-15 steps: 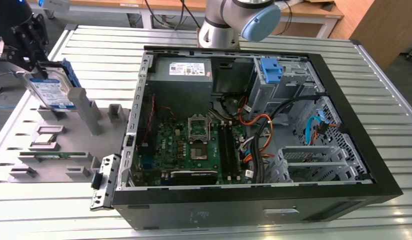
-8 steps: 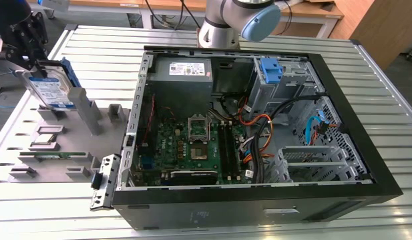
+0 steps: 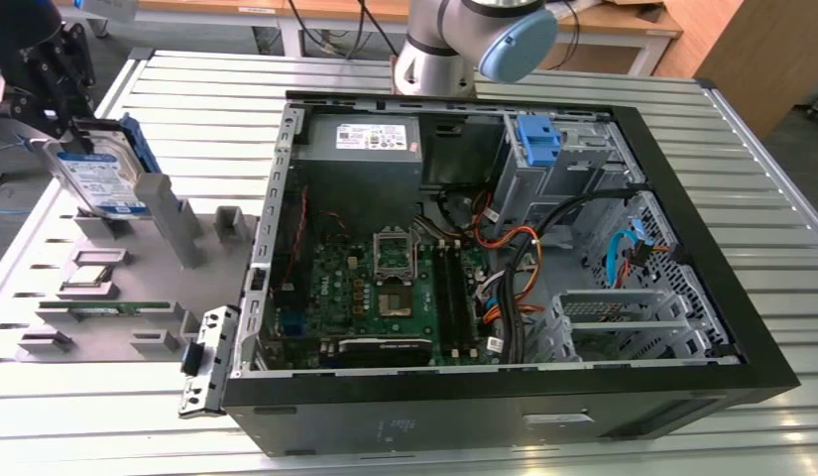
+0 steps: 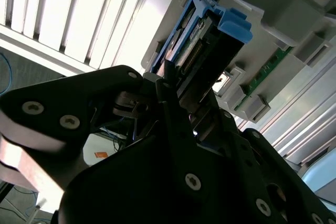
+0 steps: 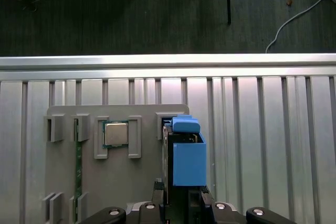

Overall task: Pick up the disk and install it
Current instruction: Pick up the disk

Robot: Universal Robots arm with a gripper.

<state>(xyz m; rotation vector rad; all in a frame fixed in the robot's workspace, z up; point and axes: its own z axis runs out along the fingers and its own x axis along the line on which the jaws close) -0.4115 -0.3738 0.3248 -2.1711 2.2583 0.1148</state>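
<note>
The disk (image 3: 102, 177) is a silver drive with a white-and-blue label in a blue plastic frame. It stands on edge over the far end of the grey holder plate (image 3: 144, 297), at the exterior view's left. My gripper (image 3: 67, 139) comes down on it from above, and its black fingers are shut on the disk's two flat sides. Both wrist views show the disk (image 4: 210, 40) (image 5: 188, 161) clamped between the fingers (image 4: 173, 114). I cannot tell whether the disk still rests in its slot or hangs just above it.
The open computer case (image 3: 270, 198) lies at the centre and right of the exterior view, with a blue bracket (image 3: 538, 139) on its metal cage. A square chip (image 5: 115, 134) and a green memory stick (image 3: 118, 309) sit on the holder plate. The arm's base (image 3: 442, 45) stands behind the case.
</note>
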